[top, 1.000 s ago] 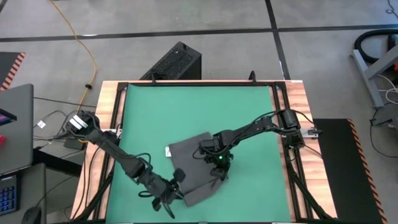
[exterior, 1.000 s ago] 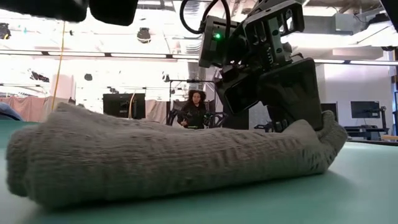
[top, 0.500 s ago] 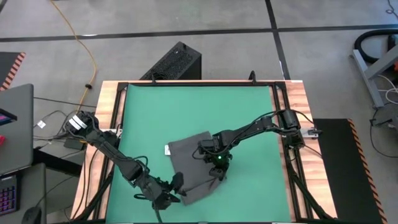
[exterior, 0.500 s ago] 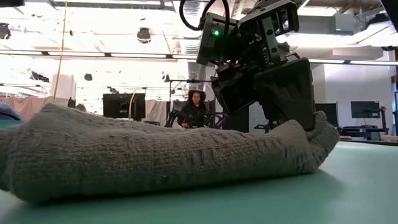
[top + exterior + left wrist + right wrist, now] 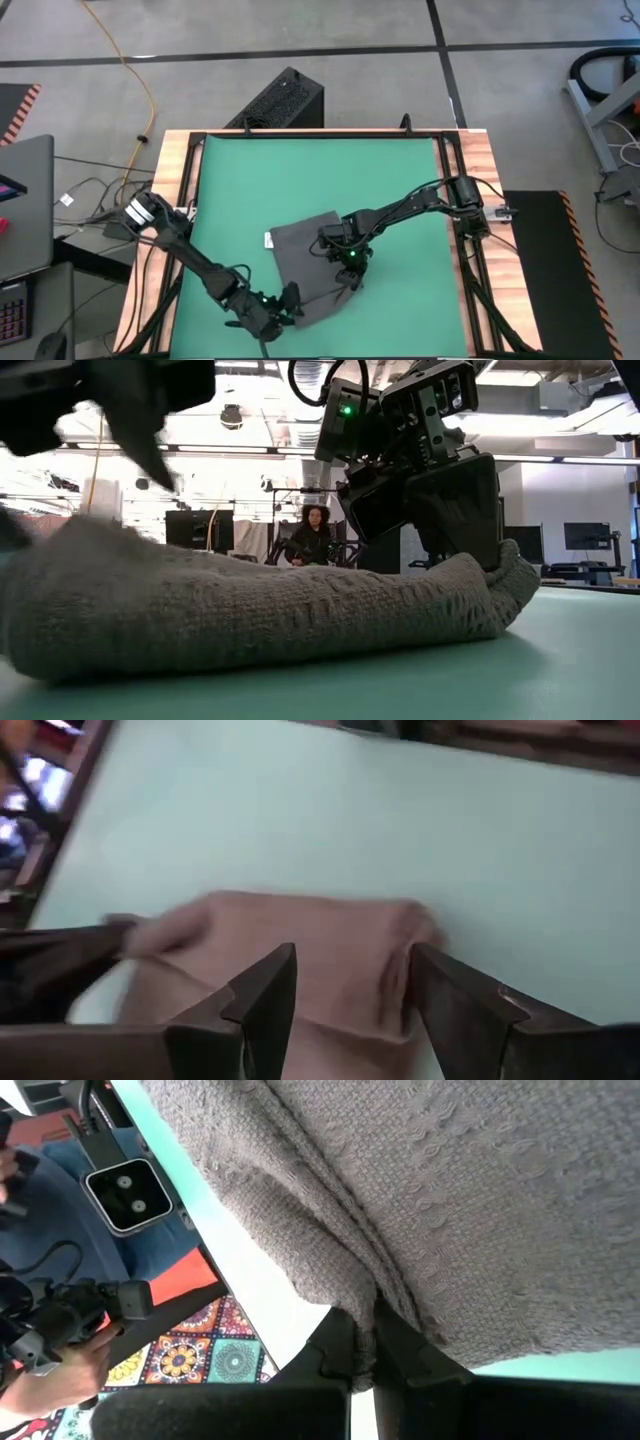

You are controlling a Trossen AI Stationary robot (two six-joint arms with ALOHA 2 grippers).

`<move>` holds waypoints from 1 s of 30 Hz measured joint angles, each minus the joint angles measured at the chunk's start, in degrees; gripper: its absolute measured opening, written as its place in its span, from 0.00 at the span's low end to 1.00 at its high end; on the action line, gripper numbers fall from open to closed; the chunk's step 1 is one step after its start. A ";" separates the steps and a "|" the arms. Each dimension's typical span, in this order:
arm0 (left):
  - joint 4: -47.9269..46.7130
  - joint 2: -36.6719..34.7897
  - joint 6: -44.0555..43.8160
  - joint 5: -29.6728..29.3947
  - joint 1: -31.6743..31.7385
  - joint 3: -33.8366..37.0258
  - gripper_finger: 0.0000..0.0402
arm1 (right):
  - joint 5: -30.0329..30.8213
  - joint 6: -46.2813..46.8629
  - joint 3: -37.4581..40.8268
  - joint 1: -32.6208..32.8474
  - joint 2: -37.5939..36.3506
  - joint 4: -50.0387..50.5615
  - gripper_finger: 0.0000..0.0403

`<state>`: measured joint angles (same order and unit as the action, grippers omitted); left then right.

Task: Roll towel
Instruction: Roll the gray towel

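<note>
The dark grey towel (image 5: 310, 262) lies bunched and partly folded on the green mat (image 5: 400, 180), near its near edge. Its white tag (image 5: 269, 241) points toward the table's left. In the low view the towel (image 5: 250, 610) is a long, low hump. My right gripper (image 5: 352, 272) is shut on the towel's right side. My left gripper (image 5: 288, 300) hovers open at the towel's near-left end. In the left wrist view its fingers (image 5: 345, 990) stand apart with the towel (image 5: 320, 940) beyond them. My right gripper pinches a puckered fold of the towel (image 5: 372, 1295) between its two fingertips, at the towel's right end. The fingers come from above, pointing down. The fold (image 5: 505, 575) stands slightly raised beside the fingers, and the rest of the towel lies slack on the mat.
A wooden frame (image 5: 175, 200) runs around the mat. A black box (image 5: 280, 100) sits past the far edge. Bare mat lies far of the towel and to its right. A person (image 5: 315, 535) sits in the room behind.
My left gripper has opened and come down over the towel's near-left end. It has shifted a little at the near edge, and in the low view it now shows blurred above that end. That end still lies on the mat.
</note>
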<state>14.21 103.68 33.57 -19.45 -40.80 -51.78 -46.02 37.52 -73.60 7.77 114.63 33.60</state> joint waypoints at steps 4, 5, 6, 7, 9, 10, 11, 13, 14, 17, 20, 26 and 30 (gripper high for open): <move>3.49 1.42 -0.30 3.21 0.01 -0.20 0.47 | 0.05 -0.01 0.00 0.00 0.00 -0.03 0.06; 4.43 2.04 -0.66 3.81 -0.02 -0.19 0.47 | 0.07 -0.02 0.00 0.00 0.00 -0.01 0.06; 4.57 2.50 -0.95 3.93 -0.08 -0.19 0.47 | 0.11 0.00 0.00 0.00 0.00 -0.04 0.06; 4.29 2.73 -1.66 3.98 -0.16 -0.16 0.47 | 0.13 0.00 0.00 0.00 0.00 -0.02 0.06; 3.49 3.19 -3.91 3.08 -0.52 -0.16 0.47 | 0.30 0.00 0.00 0.00 0.00 -0.01 0.06; 2.72 3.32 -4.81 1.31 -0.90 -0.16 0.47 | 0.39 0.00 0.00 0.00 0.00 -0.03 0.06; 2.40 3.38 -5.24 -0.27 -1.21 -0.11 0.47 | 0.50 0.00 0.00 0.00 0.00 -0.03 0.06; 3.16 3.38 -4.44 -1.83 -1.37 -0.08 0.47 | 0.77 -0.02 0.00 0.00 0.00 -0.09 0.06; 3.40 3.34 -4.47 -1.53 -1.39 -0.10 0.47 | 0.81 -0.02 0.00 0.00 0.00 -0.13 0.06; 3.51 4.08 -5.90 0.73 -0.64 -0.10 0.47 | 0.88 0.00 0.00 -0.02 0.00 -0.17 0.06; 3.56 5.33 -5.88 0.09 -0.46 -0.08 0.47 | 0.90 0.02 0.00 -0.22 0.00 -0.19 0.06; 4.16 6.77 -10.41 -0.08 0.42 -0.19 0.47 | 1.11 0.02 0.00 -0.28 0.00 -0.45 0.06; 3.47 6.77 -16.49 0.12 0.79 -0.19 0.44 | 1.11 0.04 0.00 -0.28 0.00 -0.43 0.06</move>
<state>17.68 110.45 17.07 -19.33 -40.01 -51.96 -44.91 37.56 -73.60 7.49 114.63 33.17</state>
